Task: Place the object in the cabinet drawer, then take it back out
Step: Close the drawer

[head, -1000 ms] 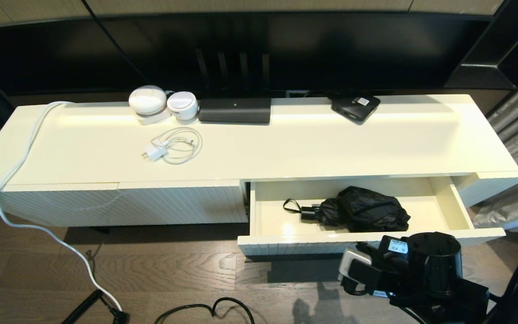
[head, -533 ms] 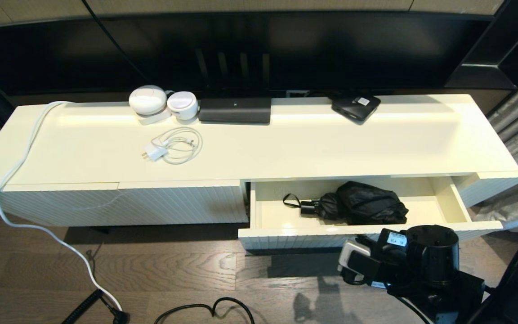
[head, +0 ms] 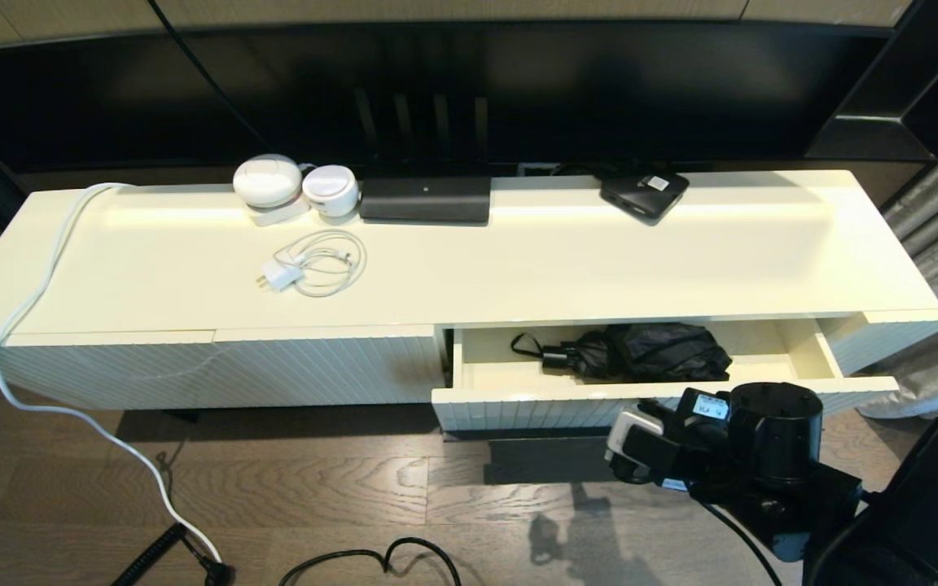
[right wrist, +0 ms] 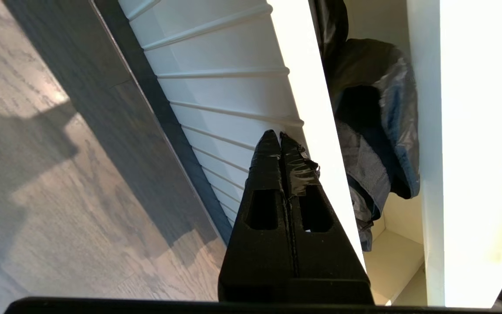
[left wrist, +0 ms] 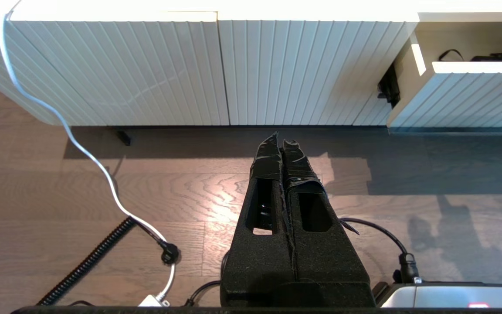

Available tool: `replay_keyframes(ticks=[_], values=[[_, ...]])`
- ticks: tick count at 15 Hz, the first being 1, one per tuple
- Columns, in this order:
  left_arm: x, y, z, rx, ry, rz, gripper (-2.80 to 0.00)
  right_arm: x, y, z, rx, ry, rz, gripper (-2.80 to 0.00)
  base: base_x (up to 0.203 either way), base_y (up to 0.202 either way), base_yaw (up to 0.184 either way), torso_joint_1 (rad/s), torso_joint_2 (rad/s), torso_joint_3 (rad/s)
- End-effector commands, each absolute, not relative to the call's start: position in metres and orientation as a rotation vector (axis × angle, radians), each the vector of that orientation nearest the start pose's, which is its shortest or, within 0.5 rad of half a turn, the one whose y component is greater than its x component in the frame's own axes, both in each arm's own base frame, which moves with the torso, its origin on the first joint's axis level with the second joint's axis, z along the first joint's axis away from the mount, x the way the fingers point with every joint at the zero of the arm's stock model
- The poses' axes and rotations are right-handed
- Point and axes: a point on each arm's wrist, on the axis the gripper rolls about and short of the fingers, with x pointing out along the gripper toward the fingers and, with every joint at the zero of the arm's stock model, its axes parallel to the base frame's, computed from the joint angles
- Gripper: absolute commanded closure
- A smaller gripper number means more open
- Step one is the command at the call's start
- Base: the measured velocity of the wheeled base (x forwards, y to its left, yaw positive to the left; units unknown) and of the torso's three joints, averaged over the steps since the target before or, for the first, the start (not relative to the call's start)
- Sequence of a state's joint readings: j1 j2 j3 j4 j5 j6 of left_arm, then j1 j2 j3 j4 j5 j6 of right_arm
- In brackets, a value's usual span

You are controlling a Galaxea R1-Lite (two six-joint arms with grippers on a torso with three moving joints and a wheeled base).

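Head view, nearest first: the right tool (head: 655, 407) is sitting low at the ribbed front of the cabinet drawer (head: 534, 407), its fingers hidden there behind the wrist housing. The right wrist view is showing what the head view cannot: the two taped fingers (right wrist: 273, 150) are pressed together, holding nothing, with their tips touching the drawer front close under its top edge. Judgement: a closed tool set against the panel like this is pushing the drawer in, not gripping the bar handle, which is not showing in any view. The drawer is standing partly open. The umbrella (head: 648, 354) is lying inside it, bunched fabric toward the robot's right, handle and wrist loop toward the left, resting on the drawer floor, so the placing step looks done and the closing is under way. The left wrist view is adding the parked left tool (left wrist: 281, 144), fingers shut and empty above the wooden floor, well apart from the drawer; the head view is not showing this arm at all. Farther back, on the tabletop (head: 599, 260), a coiled white charger cable (head: 314, 264) is lying well clear of the work.
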State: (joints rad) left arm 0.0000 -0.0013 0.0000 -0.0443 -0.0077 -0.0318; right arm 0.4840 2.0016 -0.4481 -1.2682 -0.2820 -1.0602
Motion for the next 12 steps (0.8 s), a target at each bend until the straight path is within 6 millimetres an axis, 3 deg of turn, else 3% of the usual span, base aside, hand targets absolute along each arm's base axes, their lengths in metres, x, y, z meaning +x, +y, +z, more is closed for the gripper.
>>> replay_keyframes(ticks=[1, 12], values=[[-0.023, 0.000, 0.080, -0.032, -0.044, -0.008, 0.00, 0.276, 0.135, 0.070, -1.159, 0.129, 0.310, 0.00, 0.000, 0.000, 0.000, 0.000, 0.00, 0.000], [-0.023, 0.000, 0.080, -0.032, -0.046, -0.008, 0.00, 0.309, 0.132, 0.075, -1.142, 0.093, 0.254, 0.00, 0.000, 0.000, 0.000, 0.000, 0.00, 0.000]])
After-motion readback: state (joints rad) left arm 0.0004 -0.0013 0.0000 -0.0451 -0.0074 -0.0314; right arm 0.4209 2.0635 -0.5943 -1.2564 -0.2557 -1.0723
